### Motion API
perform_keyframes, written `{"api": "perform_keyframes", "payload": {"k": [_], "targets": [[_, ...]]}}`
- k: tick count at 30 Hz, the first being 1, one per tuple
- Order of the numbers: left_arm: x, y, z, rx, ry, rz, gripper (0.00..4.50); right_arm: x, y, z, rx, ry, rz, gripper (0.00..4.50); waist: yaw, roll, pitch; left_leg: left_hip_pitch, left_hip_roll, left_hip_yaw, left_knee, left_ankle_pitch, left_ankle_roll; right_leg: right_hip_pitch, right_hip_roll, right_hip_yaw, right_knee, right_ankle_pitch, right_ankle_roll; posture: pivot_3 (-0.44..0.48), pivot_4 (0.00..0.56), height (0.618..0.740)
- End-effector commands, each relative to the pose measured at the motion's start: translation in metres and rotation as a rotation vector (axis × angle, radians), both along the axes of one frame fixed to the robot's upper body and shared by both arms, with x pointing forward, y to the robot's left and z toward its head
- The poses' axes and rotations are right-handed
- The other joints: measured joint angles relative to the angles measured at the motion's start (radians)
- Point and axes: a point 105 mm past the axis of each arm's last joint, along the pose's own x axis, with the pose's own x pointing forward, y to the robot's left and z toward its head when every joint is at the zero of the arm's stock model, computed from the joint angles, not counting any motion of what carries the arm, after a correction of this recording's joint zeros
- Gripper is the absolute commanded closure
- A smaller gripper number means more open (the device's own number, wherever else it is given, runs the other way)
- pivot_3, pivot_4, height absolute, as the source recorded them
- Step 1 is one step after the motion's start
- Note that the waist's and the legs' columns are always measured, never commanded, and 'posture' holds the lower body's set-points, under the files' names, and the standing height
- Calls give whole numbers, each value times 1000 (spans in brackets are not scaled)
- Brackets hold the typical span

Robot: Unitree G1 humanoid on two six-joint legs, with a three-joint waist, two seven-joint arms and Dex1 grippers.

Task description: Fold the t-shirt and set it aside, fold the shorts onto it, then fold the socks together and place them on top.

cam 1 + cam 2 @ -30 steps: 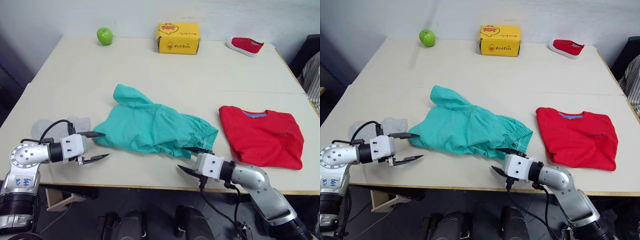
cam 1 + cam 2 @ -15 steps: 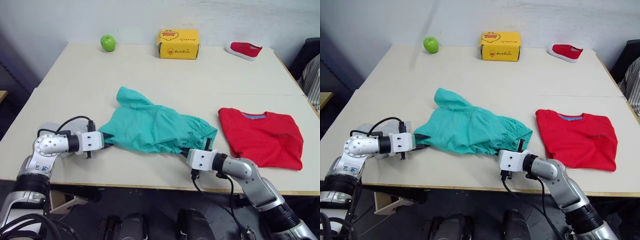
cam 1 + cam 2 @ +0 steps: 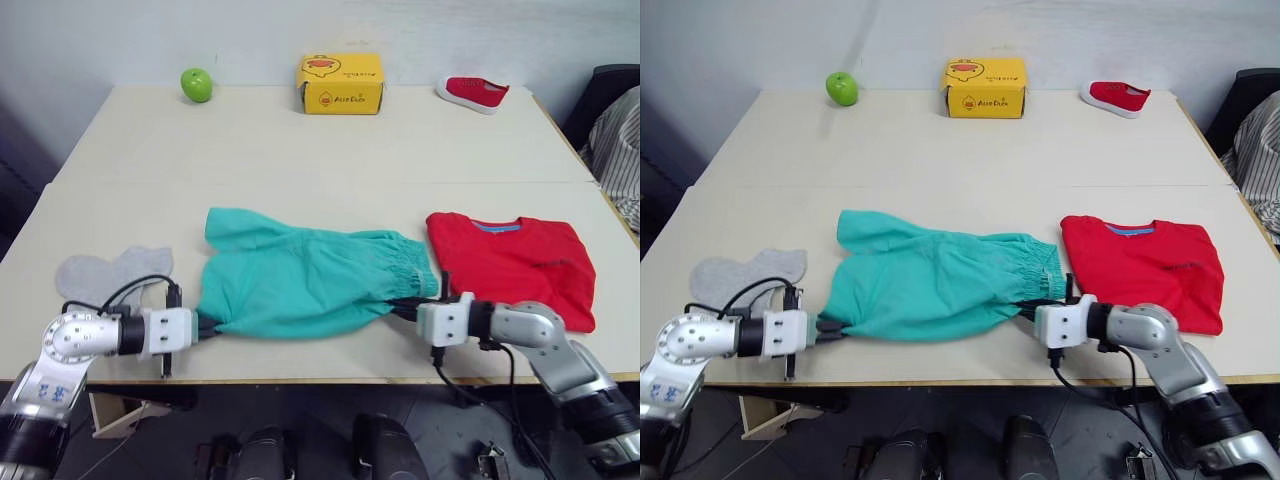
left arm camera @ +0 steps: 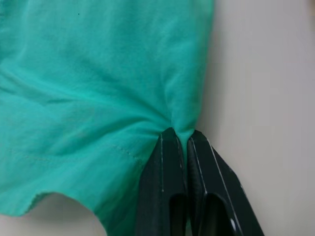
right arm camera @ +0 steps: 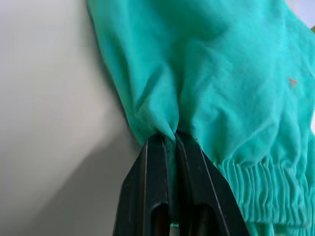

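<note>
- Two pincers are at work, one at each near corner of the shorts.
- Left pincer: black fingers pressed together on a bunched fold of teal cloth at the shorts' near left corner; the arm lies low along the near edge of the bench, forearm reaching inward toward the garment.
- Right pincer: fingers likewise clamped on a pinch of teal fabric, at the near right corner just beside the gathered waistband; this arm comes in from the right, bent at the elbow, with its wrist level with the bench top.
- One pair of shorts, spread flat between the two pincers in the middle of the near half of the bench, waistband toward the right.
- One t-shirt, red and folded, lies just to the right of the shorts, beside the right pincer's wrist.
- Two grey socks lie side by side, touching each other, left of the shorts and just beyond the left arm.
- Three things along the far edge, well apart from the clothes: one green apple, one yellow box, one small red shoe.
</note>
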Motion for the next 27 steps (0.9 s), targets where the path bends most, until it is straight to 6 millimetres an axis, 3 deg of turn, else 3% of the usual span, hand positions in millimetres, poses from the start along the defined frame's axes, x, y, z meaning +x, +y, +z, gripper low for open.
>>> {"api": "perform_keyframes", "payload": {"k": [1, 5, 12, 14, 17, 21, 25, 27], "targets": [[-15, -4, 9, -17, -11, 51, 4476, -5, -20, 8, 12, -41, -20, 4500, 0, -1, 0, 0, 0, 0, 0, 0, 0, 0, 0, 0, -2, 0, 0, 0, 150, 740], [-30, -7, 4, -47, 13, 124, 4476, -11, -39, 1, -7, -62, -54, 4500, 4, -2, 1, 2, 0, 1, -1, -1, -1, 1, 0, 1, -3, 0, -1, 0, 150, 740], [-40, -14, 0, -106, 48, 159, 4476, -21, -46, -10, 20, -14, -66, 4500, 3, -2, 1, 7, 2, 2, -2, -3, -3, 2, 0, 4, -2, -1, -3, 0, 150, 740], [-40, -15, 3, -137, 44, 162, 4010, -23, -42, -6, 87, 21, -67, 4500, 3, -2, 1, 7, 2, 2, -2, -3, -3, 2, 0, 4, -2, -2, -3, 0, 150, 740], [-40, -14, 10, -165, 61, 169, 3165, -29, -39, -3, 109, 71, -41, 3638, 4, -2, 1, 7, 2, 2, -2, -3, -3, 2, 0, 4, -2, -2, -3, 0, 150, 740], [-48, -14, 33, -345, 218, 163, 1882, -51, -31, 4, 185, 244, 36, 2245, 5, -2, 1, 7, 3, 1, -2, -4, -2, 3, -1, 6, -2, -2, -4, 0, 150, 740], [-53, -2, 58, -443, 354, 164, 1882, -73, -28, 29, 343, 510, 28, 2245, 7, -1, 2, 7, 5, 1, -2, -6, -3, 2, -1, 12, -2, -3, -5, 0, 150, 740], [-47, -2, 70, -484, 376, 152, 2292, -73, -24, 46, 440, 565, 3, 2686, 8, -2, 2, 7, 5, 1, -2, -6, -2, 3, -1, 12, -3, -3, -5, 0, 150, 740]]}}
